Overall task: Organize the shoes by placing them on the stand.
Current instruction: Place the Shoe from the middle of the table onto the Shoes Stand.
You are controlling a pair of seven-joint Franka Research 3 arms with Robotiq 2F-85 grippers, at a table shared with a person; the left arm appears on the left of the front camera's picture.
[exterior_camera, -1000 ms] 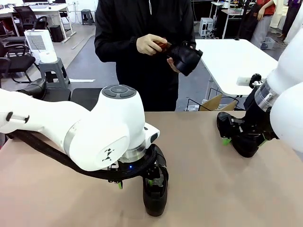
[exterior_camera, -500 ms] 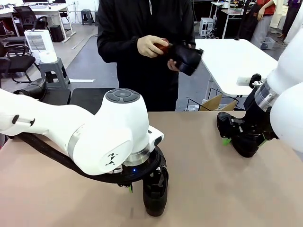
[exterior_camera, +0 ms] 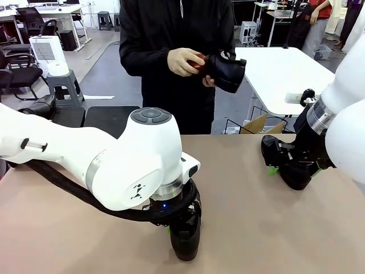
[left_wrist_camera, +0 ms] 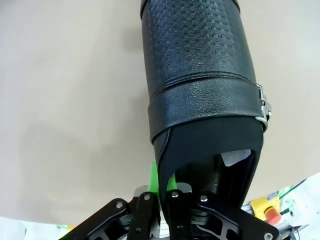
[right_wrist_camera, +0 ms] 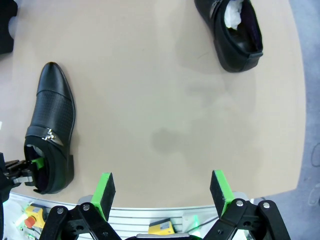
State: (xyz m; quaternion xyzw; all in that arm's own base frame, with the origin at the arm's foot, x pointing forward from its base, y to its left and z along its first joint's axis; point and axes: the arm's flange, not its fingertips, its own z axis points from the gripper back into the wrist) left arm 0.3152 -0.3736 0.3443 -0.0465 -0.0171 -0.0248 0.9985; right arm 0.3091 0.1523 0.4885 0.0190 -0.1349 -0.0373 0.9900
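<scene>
Gripping the back rim of the perforated shoe (left_wrist_camera: 200, 65) with the left tool (left_wrist_camera: 162, 180), closed on it and pinching the leather between a green pad outside and the other finger inside the opening. Standing sole-down on the desk (left_wrist_camera: 65, 100) directly under this tool, with the toe pointing away from the wrist and a metal buckle on the strap. Showing in the front view as a black heel poking out below the white arm.

Holding the right tool (right_wrist_camera: 162, 190) wide open and empty above bare desk, its green pads well apart. Lying ahead of this tool and off to one side, well apart from it: a second shoe (right_wrist_camera: 231, 32) with white paper stuffed inside. Lying off to its other side: the perforated shoe in the left tool's grip.

Standing beyond the left tool, on the desk's far left part: the stand (exterior_camera: 105, 117), matte black, apparently carrying a third shoe (exterior_camera: 40, 107) at its left end. Holding a fourth shoe (exterior_camera: 227, 69) and a reddish-brown brush (exterior_camera: 197, 59) in the person's hands (exterior_camera: 181, 61), across the desk from both tools and well above it.
</scene>
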